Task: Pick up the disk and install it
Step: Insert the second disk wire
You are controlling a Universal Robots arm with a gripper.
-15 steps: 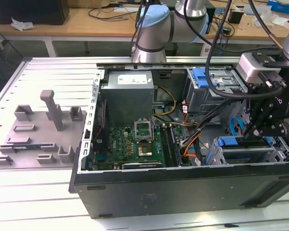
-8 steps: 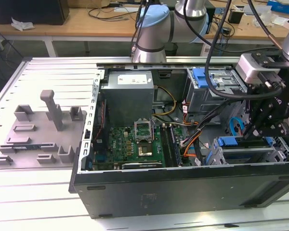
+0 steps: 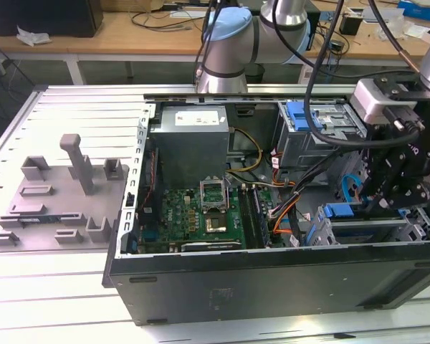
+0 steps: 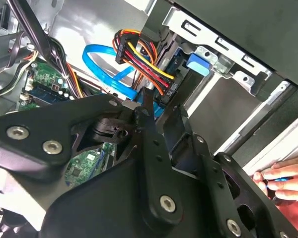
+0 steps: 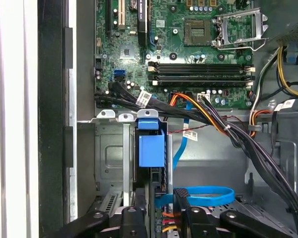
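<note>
Black tool [image 3: 387, 197] hangs low inside open computer case [image 3: 272, 279] beside blue disk [image 3: 338, 211]

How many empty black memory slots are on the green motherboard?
4, stacked side by side as long black memory slots on the green motherboard, beside the silver processor socket. None looks hidden.

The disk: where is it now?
In the first wrist view, the disk stands edge-on in the metal drive cage, between the motherboard and the gripper.

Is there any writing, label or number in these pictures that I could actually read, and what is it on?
Nothing can be read legibly.
White label on the power supply: print too small to read.
White cable tags: blurred.
Markings on the motherboard: too small to read.
</note>
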